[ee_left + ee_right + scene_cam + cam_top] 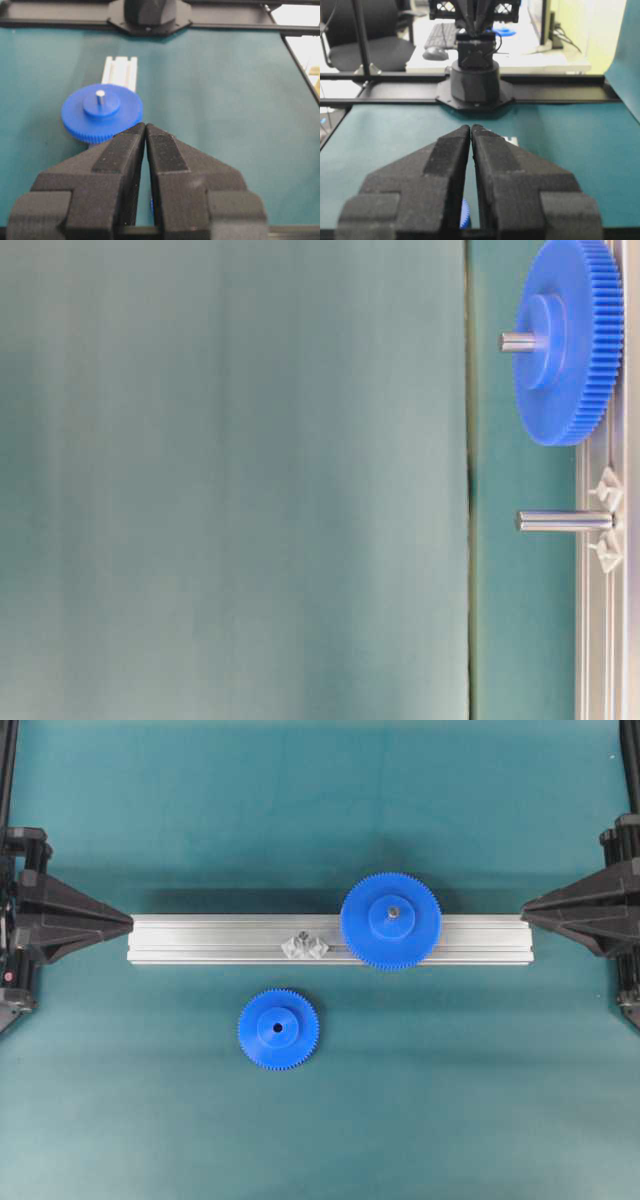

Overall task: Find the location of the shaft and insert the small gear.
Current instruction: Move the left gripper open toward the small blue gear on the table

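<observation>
While both end effectors sit clenched, empty | small gear (pixel 279 1029) lies apart from shaft (pixel 303 941).

Two matte black robot arms with wedge-shaped grippers

The left gripper (pixel 145 131) and right gripper (pixel 470 131) are each built of two black, grainy-textured fingers (pixel 117 160) that broaden from narrow tips into blocky, stepped bases. From overhead both taper to a point. An arm's round black base (pixel 475 82) carries a squarish block with thin cables above.
</observation>
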